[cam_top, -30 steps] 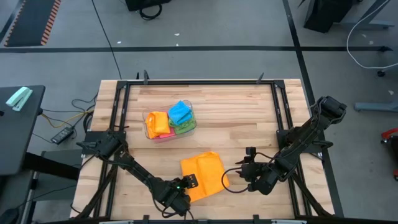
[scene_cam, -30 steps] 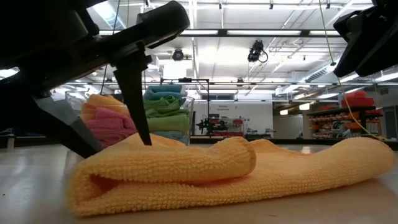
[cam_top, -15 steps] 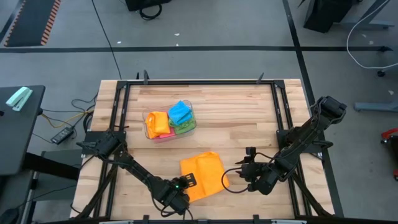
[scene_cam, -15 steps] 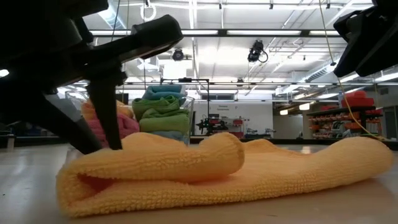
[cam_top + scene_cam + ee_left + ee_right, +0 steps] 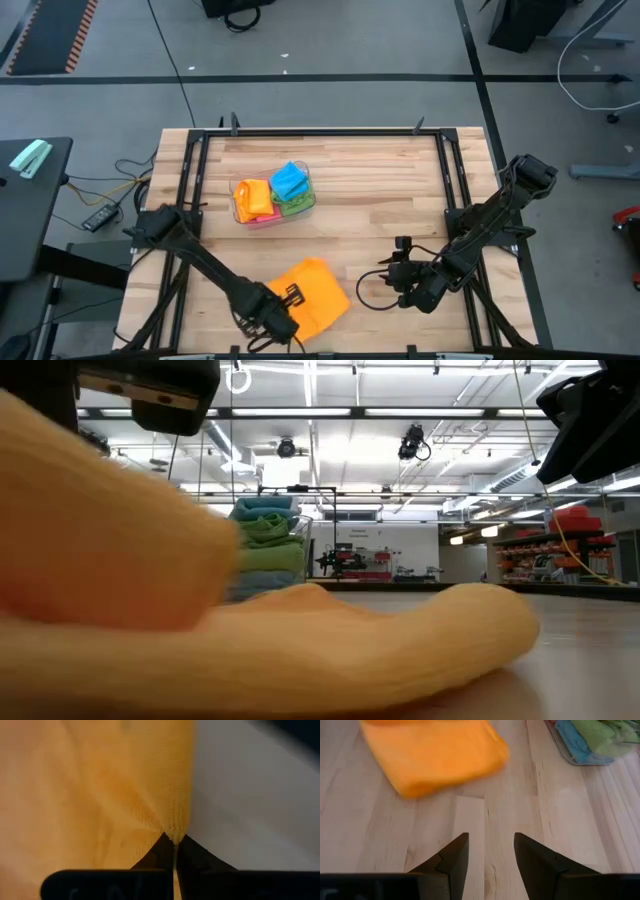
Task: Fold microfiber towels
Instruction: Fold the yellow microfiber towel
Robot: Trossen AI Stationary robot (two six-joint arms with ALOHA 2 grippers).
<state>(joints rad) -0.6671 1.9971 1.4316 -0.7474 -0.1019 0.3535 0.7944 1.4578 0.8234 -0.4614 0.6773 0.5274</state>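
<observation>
Orange towel (image 5: 308, 290) lies part-folded near the counter's (image 5: 380, 180) front edge, left hand (image 5: 272, 318) pinching its corner; right hand (image 5: 489, 851) waits spread beside it. The fold looks mid-way; next it needs the pinched edge laid flat and square.

Wooden tabletop (image 5: 380, 190) (light planks, black frame around it); clear plastic tub (image 5: 243, 215) standing left of centre; cables (image 5: 110, 195) on floor.

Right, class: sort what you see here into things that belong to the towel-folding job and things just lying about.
Belongs to the job:
- orange towel, pinched in the left gripper
- folded towels in the clear tub
- right gripper, open, waiting beside the orange towel

Just lying about:
- cables on the floor
- black side table
</observation>
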